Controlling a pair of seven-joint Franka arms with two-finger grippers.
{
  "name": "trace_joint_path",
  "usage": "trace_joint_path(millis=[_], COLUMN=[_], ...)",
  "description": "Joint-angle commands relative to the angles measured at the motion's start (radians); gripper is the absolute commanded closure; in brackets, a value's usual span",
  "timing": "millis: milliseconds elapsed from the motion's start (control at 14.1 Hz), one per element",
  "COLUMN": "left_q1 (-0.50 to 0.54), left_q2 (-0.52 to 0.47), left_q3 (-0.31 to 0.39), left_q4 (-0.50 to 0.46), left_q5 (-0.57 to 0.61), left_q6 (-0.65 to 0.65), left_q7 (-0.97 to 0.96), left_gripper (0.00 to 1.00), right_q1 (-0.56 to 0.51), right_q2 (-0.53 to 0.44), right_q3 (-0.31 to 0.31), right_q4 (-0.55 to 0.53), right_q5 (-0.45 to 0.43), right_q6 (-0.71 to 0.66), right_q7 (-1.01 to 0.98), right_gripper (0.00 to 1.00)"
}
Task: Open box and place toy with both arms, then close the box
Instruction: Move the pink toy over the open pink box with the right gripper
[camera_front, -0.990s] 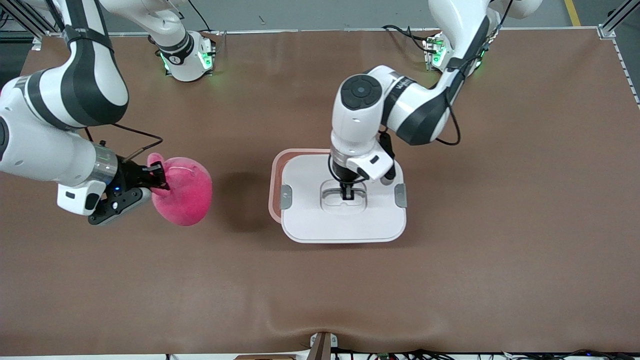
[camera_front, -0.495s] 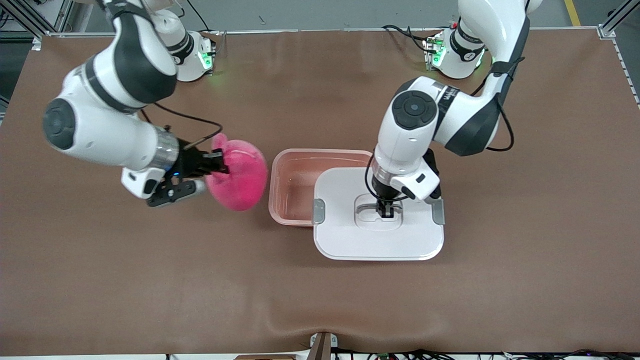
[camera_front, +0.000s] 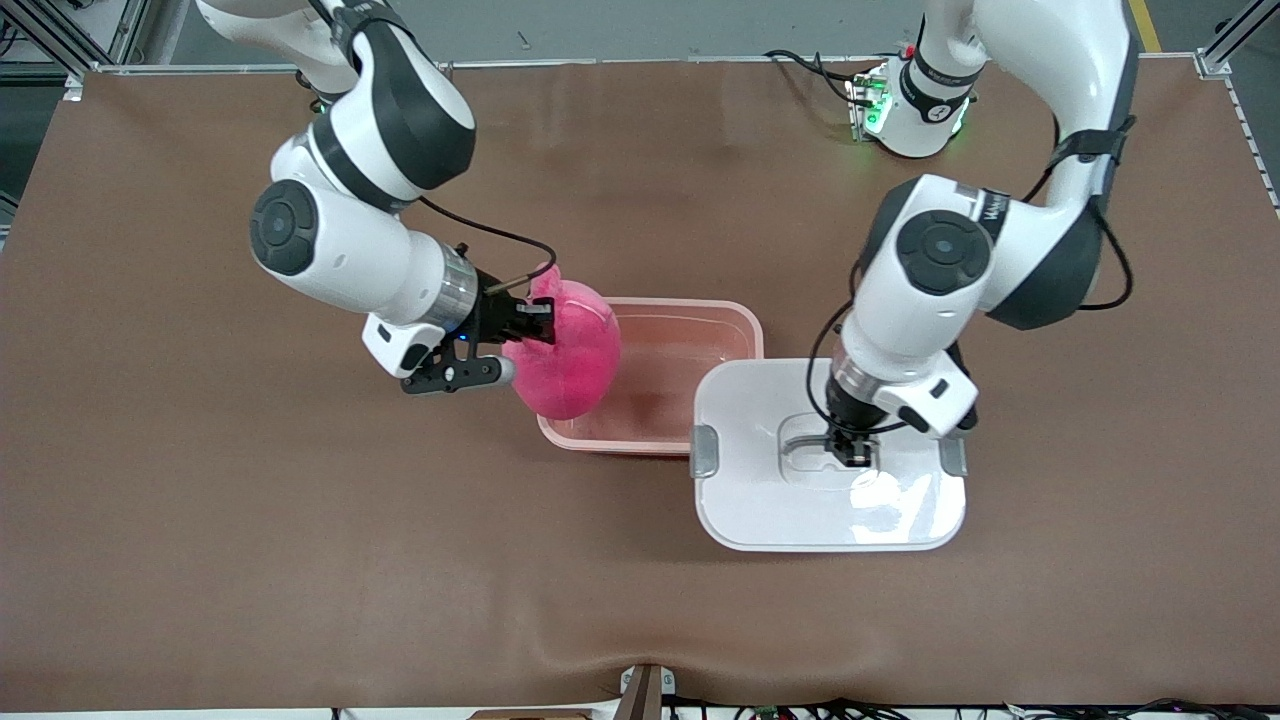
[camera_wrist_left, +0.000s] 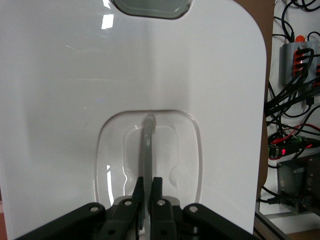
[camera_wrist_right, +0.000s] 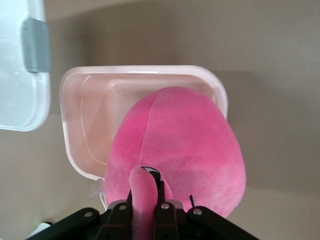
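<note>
The pink box base (camera_front: 735, 318) stands open at the table's middle; it also shows in the right wrist view (camera_wrist_right: 90, 115). My right gripper (camera_front: 535, 322) is shut on an ear of the pink plush toy (camera_front: 565, 350) and holds it over the base's rim at the right arm's end; in the right wrist view the gripper (camera_wrist_right: 147, 192) pinches the ear and the toy (camera_wrist_right: 185, 145) hangs over the base. My left gripper (camera_front: 852, 452) is shut on the clear handle (camera_wrist_left: 148, 145) of the white lid (camera_front: 830, 500), held beside the base toward the left arm's end. The left wrist view shows the gripper (camera_wrist_left: 148, 186) and lid (camera_wrist_left: 65, 100).
Brown table mat (camera_front: 300, 560) all around. The arm bases with green lights (camera_front: 905, 110) stand at the table's edge farthest from the front camera. Cables and electronics (camera_wrist_left: 295, 100) lie past the table edge in the left wrist view.
The left gripper lifted the lid off the base and carried it toward the left arm's end and nearer the camera. The right gripper brought the toy from the right arm's end to over the base.
</note>
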Motion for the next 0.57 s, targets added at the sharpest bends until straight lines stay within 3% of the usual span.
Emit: trace_joint_path(millis=[0, 495], left_q1=[0.027, 0.087], left_q2=[-0.040, -0.080], left_q3=[-0.015, -0.015], left_q4=[-0.053, -0.153], left_q5=[0.020, 0.006], left_q6=[0.026, 0.104], left_q7=[0.015, 0.123], left_gripper=[1.00, 1.00], right_q1=[0.017, 0.042], right_q2=[0.030, 0.050], right_q3=[-0.011, -0.011], right_q4=[0.035, 0.033], right_q5=[0.070, 0.084], right_q6=[-0.007, 0.038], right_q7=[0.029, 0.029], right_gripper=[1.00, 1.00])
